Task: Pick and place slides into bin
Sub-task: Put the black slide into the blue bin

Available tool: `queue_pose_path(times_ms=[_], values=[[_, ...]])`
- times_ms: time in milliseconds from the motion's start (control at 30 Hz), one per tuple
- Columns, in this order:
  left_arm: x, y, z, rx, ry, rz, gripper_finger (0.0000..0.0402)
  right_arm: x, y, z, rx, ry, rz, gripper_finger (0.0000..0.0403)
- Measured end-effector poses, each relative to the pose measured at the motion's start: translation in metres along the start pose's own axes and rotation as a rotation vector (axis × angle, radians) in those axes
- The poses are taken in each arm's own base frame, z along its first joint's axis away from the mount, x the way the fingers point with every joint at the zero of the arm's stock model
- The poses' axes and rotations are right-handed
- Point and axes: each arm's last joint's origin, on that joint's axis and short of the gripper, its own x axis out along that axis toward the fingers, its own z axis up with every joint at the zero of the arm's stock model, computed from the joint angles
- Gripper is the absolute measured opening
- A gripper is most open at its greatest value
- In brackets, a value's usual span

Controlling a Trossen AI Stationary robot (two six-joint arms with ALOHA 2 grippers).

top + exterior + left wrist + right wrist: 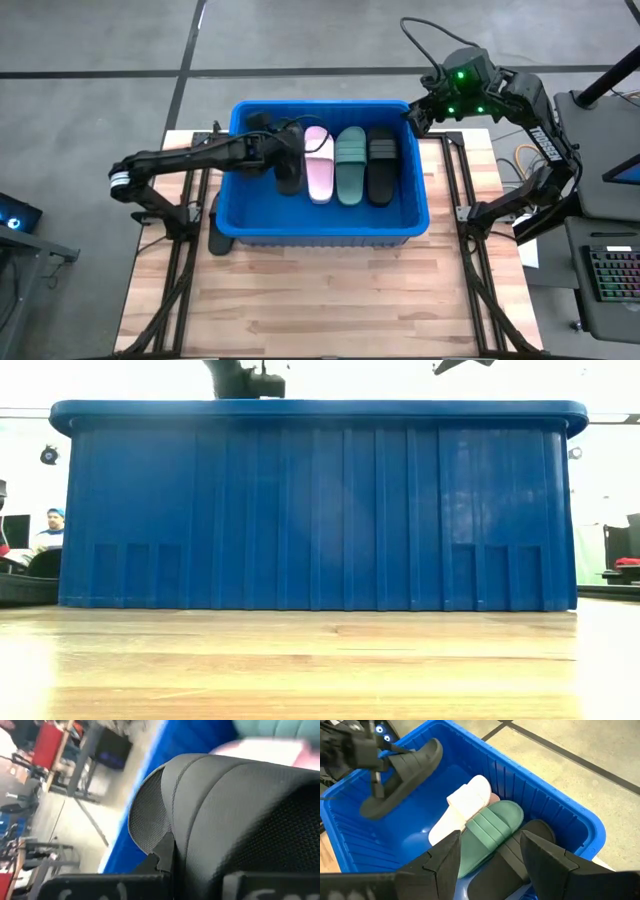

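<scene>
The blue bin (240, 190) stands mid-table. On its floor lie a pink slide (320, 168), a green slide (350, 168) and a black slide (381, 170), side by side. My left gripper (280, 142) reaches in over the bin's left wall and is shut on another black slide (402, 775), which hangs above the bin's floor. My right gripper (490, 837) stands open over the bin's far right corner (418, 112) with nothing between its fingers. My left gripper holds the black slide beside its wide strap (165, 845), coming from the table's left and slanting down. The exact place of contact is hidden by the strap and the gripper itself. The slide is lifted clear of the bin's floor and tilted, one end (375, 809) lower.
A dark thing (220, 232), maybe another slide, lies on the table at the bin's near left corner. The near part of the wooden table (320, 300) is bare. The bin's tall wall (320, 510) fills the low view. A person (52, 528) sits beyond the table.
</scene>
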Motion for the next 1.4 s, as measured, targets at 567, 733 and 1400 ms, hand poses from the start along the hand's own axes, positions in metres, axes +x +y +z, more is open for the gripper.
queue_pose_path(times_ms=[567,733,1400], values=[[0.078,-0.043,-0.039,0.109,0.229,-0.012,0.0000,0.001,0.000,0.000,-0.001,0.000,-0.001,0.0194],[0.089,-0.051,-0.046,0.099,0.190,0.006,0.0000,0.001,0.000,0.000,-0.002,0.000,-0.002,0.0194],[0.117,-0.060,-0.066,0.136,0.103,0.043,0.0000,0.001,0.000,0.000,-0.001,0.006,-0.003,0.0194]])
